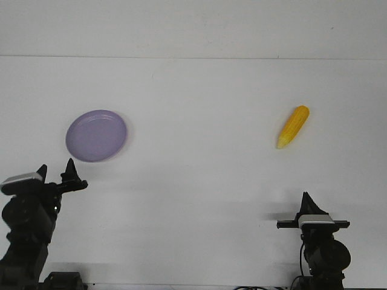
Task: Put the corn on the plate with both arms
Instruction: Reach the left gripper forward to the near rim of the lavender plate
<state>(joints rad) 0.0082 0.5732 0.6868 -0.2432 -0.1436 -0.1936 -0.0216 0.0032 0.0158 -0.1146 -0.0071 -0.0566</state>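
Observation:
The lavender plate (97,135) lies on the white table at the left. The yellow-orange corn (293,127) lies on the table at the right, its pale tip pointing toward the near left. My left gripper (56,171) is open and empty, just in front of the plate's near-left rim and apart from it. My right gripper (306,200) sits well in front of the corn. Its fingers show as a single point, so it looks shut and empty.
The white table (199,181) runs back to a far edge, with a pale wall behind it. Nothing else lies between the plate and the corn.

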